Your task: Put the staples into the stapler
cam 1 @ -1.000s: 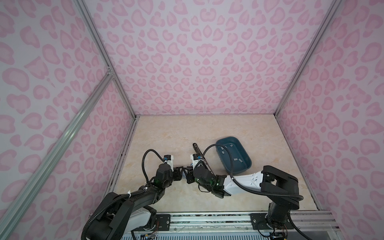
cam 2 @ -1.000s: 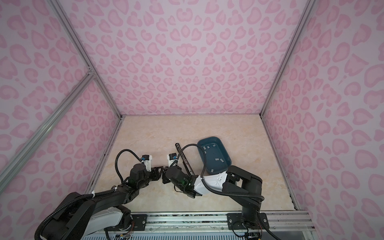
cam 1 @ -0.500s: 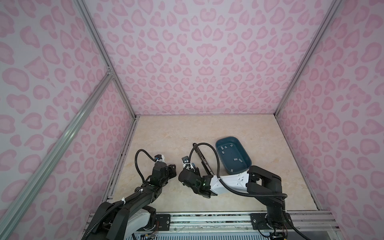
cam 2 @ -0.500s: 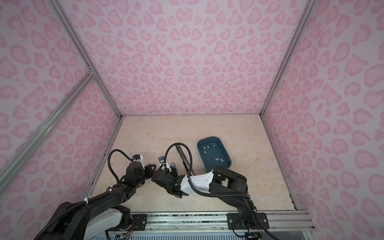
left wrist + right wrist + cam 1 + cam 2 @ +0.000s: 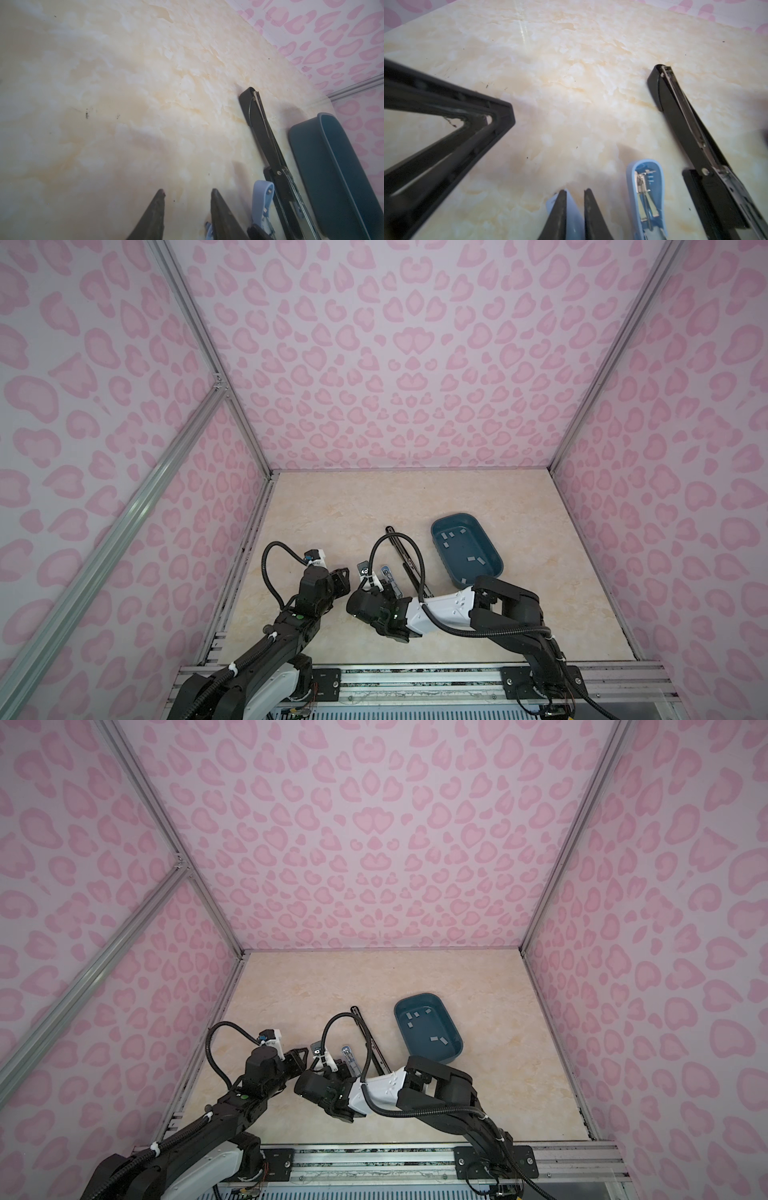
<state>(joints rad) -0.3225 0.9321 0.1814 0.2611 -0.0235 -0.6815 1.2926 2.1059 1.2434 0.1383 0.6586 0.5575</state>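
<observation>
We see the staples [image 5: 473,559] as small grey strips scattered loose on the floor of the teal tray [image 5: 478,578], far right of the table [image 5: 374,506] in both top views. None of them is near either gripper.

The light-blue stapler [image 5: 645,197] lies on the table w/ its inside facing up, spring and metal channel showing. We can't tell if any strip sits in it. Just beside it, on the tray's side, is a long black stapler [image 5: 685,124], hinged wide open and lying flat, so it sits btwn the blue one and the tray.

The L gripper [image 5: 187,190] is low over the table w/ its jaws moderately apart and only bare marble btwn the fingers, so it's holding nothing.

The R gripper [image 5: 575,190] reaches across toward the middle, tips close beside the L one. Its jaws are narrow. A light-blue part [image 5: 574,214] fills the gap and also shows past one finger, but we can't tell if it's actually pinched or just lying under the tips. We also can't make out if that part belongs to the blue stapler next to it, since the join, if any, is out of frame.
</observation>
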